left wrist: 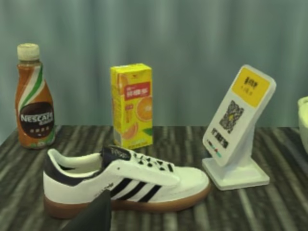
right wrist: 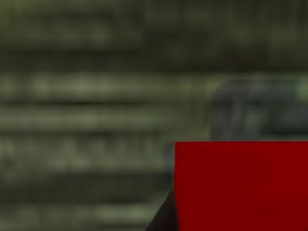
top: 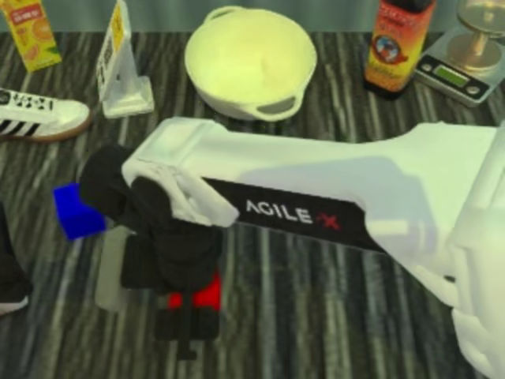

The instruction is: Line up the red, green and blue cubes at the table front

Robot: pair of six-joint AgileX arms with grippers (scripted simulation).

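Observation:
My right arm [top: 316, 197] reaches across the table to its front left. Its gripper [top: 188, 322] points down, shut on the red cube [top: 207, 294], which shows just behind the black fingers. In the right wrist view the red cube [right wrist: 240, 185] fills the lower corner with one dark finger [right wrist: 163, 219] against its side. The blue cube [top: 76, 212] rests on the table [top: 316, 316] to the left of that gripper, apart from it. The green cube is hidden. The left arm [top: 9, 272] stays parked at the left edge; one dark finger [left wrist: 94, 214] shows in its wrist view, nothing beside it.
A pale grey piece is part of the right gripper. Along the back stand a juice carton [top: 30, 33], a QR-code stand [top: 122, 67], a white bowl [top: 251, 61], a brown bottle [top: 398, 43] and a kitchen scale [top: 458, 71]. A white sneaker [top: 39, 114] lies at the left.

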